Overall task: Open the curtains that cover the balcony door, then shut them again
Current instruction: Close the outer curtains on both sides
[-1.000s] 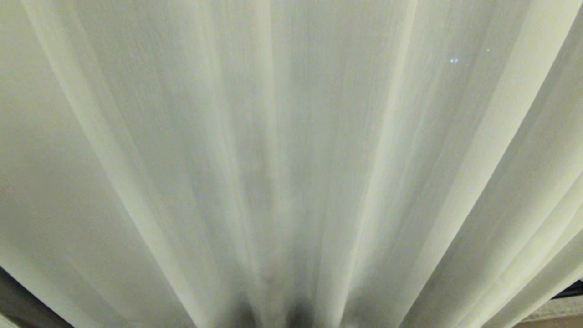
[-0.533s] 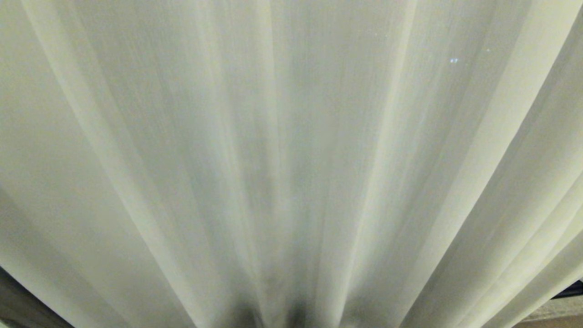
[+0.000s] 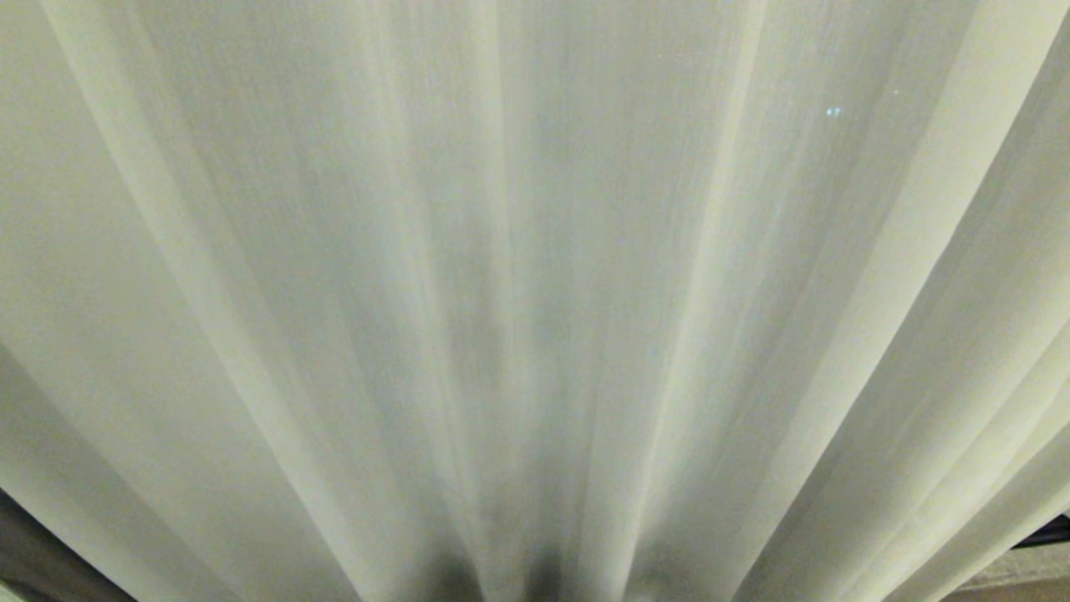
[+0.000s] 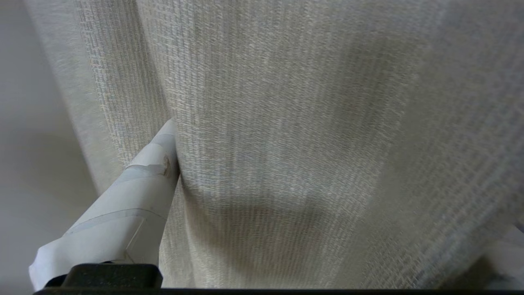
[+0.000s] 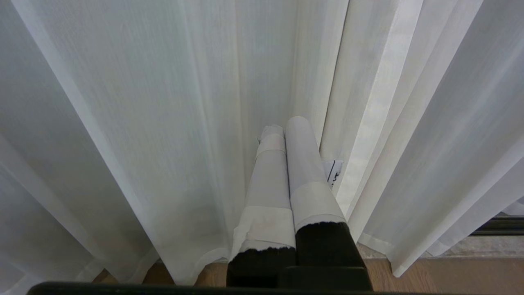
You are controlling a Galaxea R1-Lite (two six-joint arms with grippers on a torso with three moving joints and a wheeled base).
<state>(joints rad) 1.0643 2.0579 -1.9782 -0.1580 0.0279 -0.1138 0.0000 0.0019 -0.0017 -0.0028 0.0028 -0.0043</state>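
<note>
1. Two layers to the curtains: a thin sheer one filling the head view, and a coarser woven one seen at the left wrist. Both hang in long vertical folds and look soft, limp and light; the woven layer likely has more body and drag.
2. Handling, as a judgement: fabric will bunch and slide, not push as a sheet. Best hold is a gathered fold or the hemmed vertical edge, pinched through its thickness; the sheer looks slippery and could pull free of a shallow pinch.
3. Left hand: fingers spread wide, a fold of woven cloth bulging between them. One taped finger lies against the fold's side; the other shows only as a pale corner at the frame's edge. Nothing pinched yet.
4. Right hand: fingers pressed together, empty, tips touching the sheer near a hemmed edge, low by the wooden floor.
5. Look: cream to off-white, sheer finely ribbed and faintly see-through, woven layer gridded and opaque. Hems reach the floor.
6. Balcony door: covered; only a dark strip shows past the hems, unidentifiable.
</note>
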